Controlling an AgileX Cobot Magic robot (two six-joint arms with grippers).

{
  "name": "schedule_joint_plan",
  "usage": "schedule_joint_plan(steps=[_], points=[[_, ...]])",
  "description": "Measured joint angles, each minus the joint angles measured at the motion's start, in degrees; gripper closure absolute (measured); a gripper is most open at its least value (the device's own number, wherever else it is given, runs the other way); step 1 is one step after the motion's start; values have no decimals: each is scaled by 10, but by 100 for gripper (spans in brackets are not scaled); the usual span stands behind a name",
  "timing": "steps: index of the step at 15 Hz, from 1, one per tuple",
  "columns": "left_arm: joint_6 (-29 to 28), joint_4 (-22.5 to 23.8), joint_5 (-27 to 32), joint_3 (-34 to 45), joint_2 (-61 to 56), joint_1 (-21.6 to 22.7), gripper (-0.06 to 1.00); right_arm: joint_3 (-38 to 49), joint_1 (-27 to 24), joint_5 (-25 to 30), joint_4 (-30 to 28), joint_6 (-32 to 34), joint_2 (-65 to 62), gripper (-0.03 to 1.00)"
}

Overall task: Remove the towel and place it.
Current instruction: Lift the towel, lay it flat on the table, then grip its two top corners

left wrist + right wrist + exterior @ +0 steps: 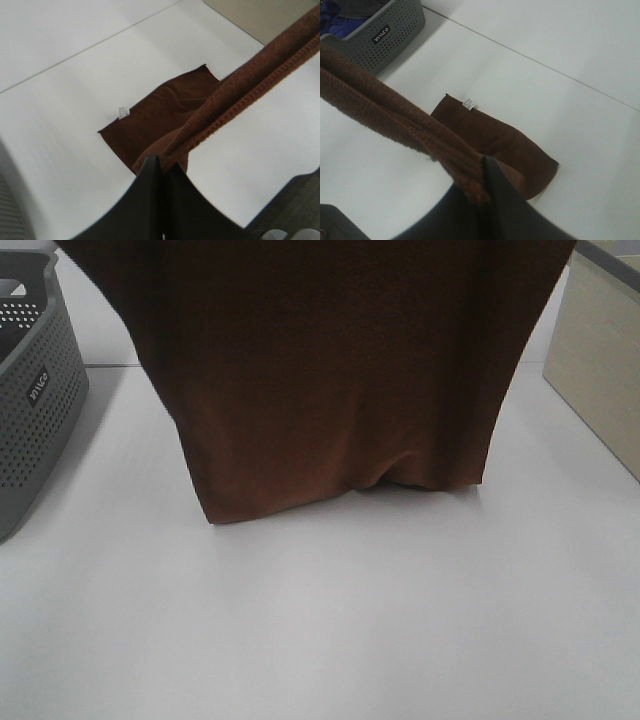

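Observation:
The dark brown towel (330,380) hangs spread wide in front of the exterior high camera, its lower end resting on the white table (320,620). Both grippers are out of that view, above it. In the left wrist view my left gripper (161,167) is shut on the towel's top hem (240,95); the lower end lies on the table with a small white tag (123,111). In the right wrist view my right gripper (482,172) is shut on the other end of the top hem (390,117); the tag (469,103) shows on the lower end there too.
A grey perforated basket (35,390) stands at the table's left edge; in the right wrist view it (380,30) holds blue and dark cloth. A beige box or cabinet (600,360) stands at the far right. A seam crosses the table behind the towel.

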Motion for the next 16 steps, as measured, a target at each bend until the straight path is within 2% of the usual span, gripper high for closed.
schedule_joint_plan(steps=[3,7,11,13,16], points=[[11,-44,-5,108,-97,0,94,72,1,2,14,0,-74,96],[33,-64,-10,238,-185,0,94,197,1,4,23,-11,-163,96],[125,-108,-11,348,-226,1,94,297,0,5,19,-88,-213,96],[173,-134,-12,394,-227,3,94,331,0,5,12,-107,-221,96],[197,-148,-13,434,-227,3,94,369,0,5,5,-111,-223,96]])
